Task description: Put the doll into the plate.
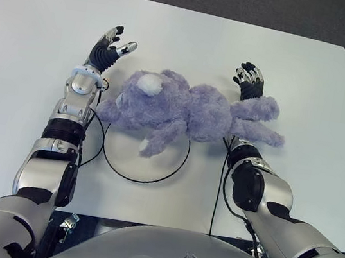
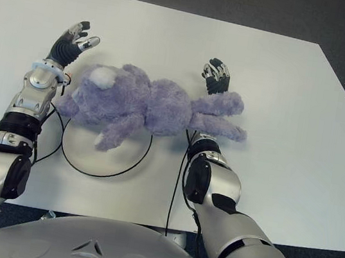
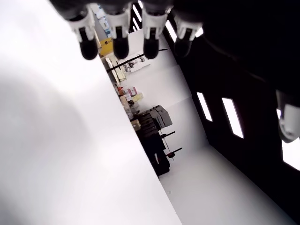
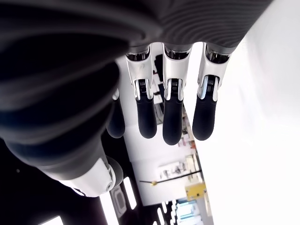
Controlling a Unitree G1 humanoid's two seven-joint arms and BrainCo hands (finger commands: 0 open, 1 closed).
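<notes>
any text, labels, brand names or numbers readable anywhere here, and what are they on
None can be read.
Fluffy purple plush doll: no tag or label shows.
White round plate with black rim: no markings.
White table: bare, no print.
Left hand and right hand: no legible lettering.
Background shelves in the wrist views: too blurred to read.

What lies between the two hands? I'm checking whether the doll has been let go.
The purple doll lies between the open left hand and right hand, partly over the plate. Both eye views show it.
</notes>
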